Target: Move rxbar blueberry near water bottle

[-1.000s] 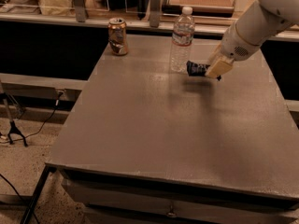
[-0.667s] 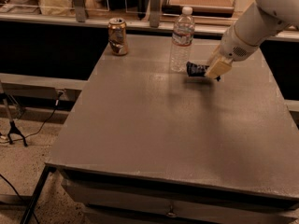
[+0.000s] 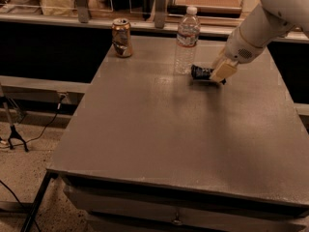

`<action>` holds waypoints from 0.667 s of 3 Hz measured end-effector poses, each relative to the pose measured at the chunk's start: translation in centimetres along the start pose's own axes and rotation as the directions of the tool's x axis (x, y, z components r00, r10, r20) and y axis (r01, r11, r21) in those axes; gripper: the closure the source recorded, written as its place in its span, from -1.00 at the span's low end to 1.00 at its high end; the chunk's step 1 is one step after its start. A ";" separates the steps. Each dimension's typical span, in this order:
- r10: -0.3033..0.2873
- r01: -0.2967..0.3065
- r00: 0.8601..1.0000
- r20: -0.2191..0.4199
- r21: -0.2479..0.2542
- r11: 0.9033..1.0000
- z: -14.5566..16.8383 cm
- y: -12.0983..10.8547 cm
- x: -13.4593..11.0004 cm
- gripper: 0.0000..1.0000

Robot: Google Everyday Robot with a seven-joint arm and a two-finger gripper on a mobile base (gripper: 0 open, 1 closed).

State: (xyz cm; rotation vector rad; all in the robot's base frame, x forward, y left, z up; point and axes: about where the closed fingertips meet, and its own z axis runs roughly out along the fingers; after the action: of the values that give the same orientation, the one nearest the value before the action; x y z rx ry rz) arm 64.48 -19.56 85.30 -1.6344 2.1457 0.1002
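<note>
The rxbar blueberry [image 3: 201, 72], a small dark navy bar, sits at table level just right of the water bottle [image 3: 186, 40], a tall clear bottle with a white cap standing upright at the back of the table. My gripper [image 3: 220, 73] reaches in from the upper right on the white arm. Its tan fingers [image 3: 223, 70] cover the bar's right end, and the bar's left end sticks out toward the bottle. The bar lies a short gap from the bottle's base.
A tan-and-gold can [image 3: 121, 37] stands at the back left of the grey table [image 3: 159, 139]. A counter with containers and a rack runs behind the table. A cable and a stand foot lie on the floor at the left.
The gripper with the bar has shifted very slightly; the bottle has shifted slightly left and the can has not moved.
</note>
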 end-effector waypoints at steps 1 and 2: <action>-0.001 0.001 1.000 0.000 -0.004 1.000 0.2 0.1 0.0 -0.30; -0.002 0.002 1.000 -0.001 -0.008 1.000 0.5 0.1 -0.1 -0.76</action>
State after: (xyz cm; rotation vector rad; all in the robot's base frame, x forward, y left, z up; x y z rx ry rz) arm 64.54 -19.30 84.87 -1.6410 2.1469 0.1075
